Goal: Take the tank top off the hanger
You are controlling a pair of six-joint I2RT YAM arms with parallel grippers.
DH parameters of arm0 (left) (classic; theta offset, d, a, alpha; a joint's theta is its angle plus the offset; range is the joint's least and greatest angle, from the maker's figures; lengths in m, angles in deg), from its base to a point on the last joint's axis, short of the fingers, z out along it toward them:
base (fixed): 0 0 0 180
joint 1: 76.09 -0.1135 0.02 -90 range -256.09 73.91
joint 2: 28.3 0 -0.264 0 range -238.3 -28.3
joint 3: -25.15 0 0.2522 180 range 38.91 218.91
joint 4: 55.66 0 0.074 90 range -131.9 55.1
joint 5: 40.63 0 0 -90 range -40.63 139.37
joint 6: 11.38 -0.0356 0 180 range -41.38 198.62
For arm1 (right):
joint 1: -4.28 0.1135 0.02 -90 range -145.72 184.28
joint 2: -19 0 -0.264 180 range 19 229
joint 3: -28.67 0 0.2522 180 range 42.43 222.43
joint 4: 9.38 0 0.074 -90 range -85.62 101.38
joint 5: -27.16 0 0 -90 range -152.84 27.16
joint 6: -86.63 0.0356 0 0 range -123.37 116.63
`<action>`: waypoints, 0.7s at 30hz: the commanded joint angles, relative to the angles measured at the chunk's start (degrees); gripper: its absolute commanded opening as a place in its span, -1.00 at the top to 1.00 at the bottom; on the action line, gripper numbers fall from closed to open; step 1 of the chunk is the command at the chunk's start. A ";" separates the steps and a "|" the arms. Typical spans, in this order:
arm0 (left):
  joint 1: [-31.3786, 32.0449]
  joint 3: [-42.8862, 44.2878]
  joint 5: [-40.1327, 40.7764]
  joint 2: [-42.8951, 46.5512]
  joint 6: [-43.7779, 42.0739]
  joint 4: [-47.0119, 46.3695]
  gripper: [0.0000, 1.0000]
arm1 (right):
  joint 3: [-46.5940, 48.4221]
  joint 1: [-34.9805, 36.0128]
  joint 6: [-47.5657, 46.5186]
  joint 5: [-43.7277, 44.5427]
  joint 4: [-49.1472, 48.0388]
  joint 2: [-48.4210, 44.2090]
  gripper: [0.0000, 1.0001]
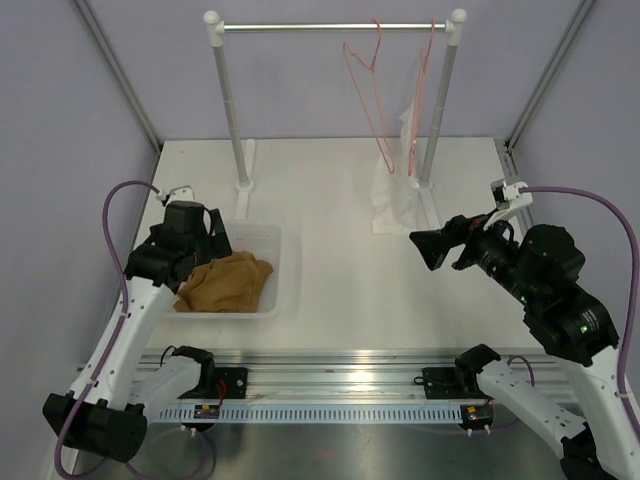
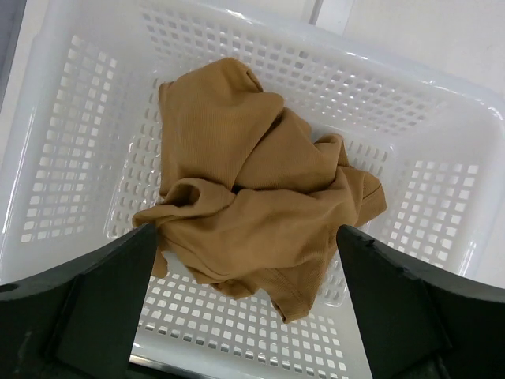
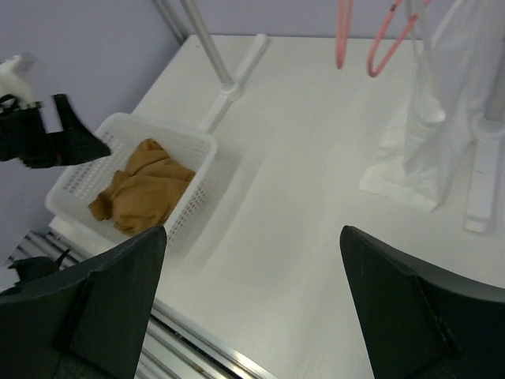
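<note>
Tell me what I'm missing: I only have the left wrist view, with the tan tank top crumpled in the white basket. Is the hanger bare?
Observer: Yes, one pink hanger hangs bare on the rail.
Operator: Anything else on that rail?
Observer: A second pink hanger, carrying a white translucent garment that drapes onto the table.
Operator: And the right gripper?
Observer: The right gripper is open and holds nothing, above the table and apart from both hangers.
</note>
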 commanded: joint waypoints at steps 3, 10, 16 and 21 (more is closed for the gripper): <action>-0.21 3.89 -1.14 9.56 -1.71 -1.76 -0.98 | 3.34 -0.04 -0.52 19.78 6.22 2.93 -0.99; -0.21 9.86 -2.63 19.42 -5.92 4.63 -0.98 | 5.27 -0.04 -2.54 31.59 15.37 3.82 -0.99; -0.21 14.27 0.98 22.14 -7.69 10.72 -0.98 | 7.73 -0.04 -3.07 36.42 20.63 0.57 -0.99; 0.15 14.97 -0.08 27.14 -8.83 11.51 -0.98 | 10.46 -0.04 -3.25 37.31 24.69 -3.03 -0.99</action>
